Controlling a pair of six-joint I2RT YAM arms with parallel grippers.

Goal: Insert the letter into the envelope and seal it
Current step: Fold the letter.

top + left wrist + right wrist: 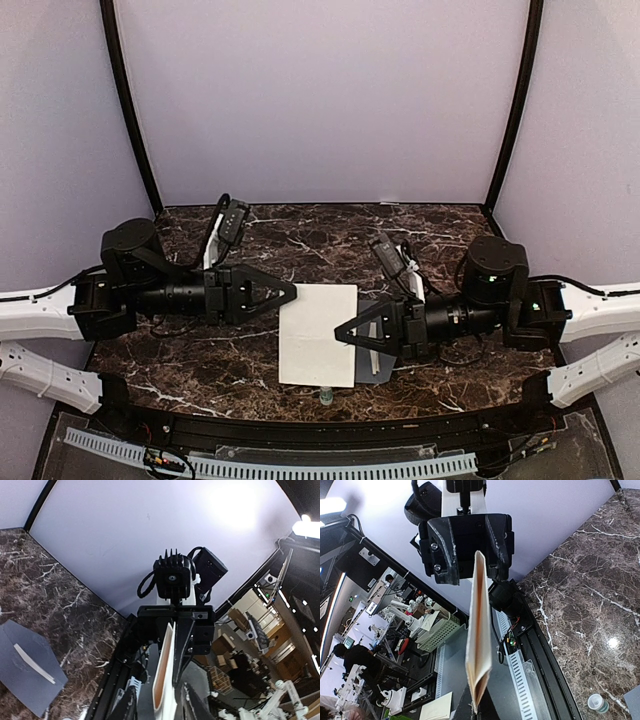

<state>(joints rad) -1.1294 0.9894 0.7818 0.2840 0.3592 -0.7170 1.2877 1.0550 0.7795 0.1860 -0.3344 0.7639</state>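
Currently letter [318, 340] aloft near surface's [200, 350] near edge, not yet in envelope [25, 685]; right claw [340, 333] clamped on it; left claw [294, 292] grip unclear; sealing pending.

Letter [318, 335] over mid-bench [200, 370], between left claw [293, 292] and right claw [338, 335]. Envelope [25, 680] flat on bench, right of letter, under right claw. Small bottle [326, 397] at near edge.
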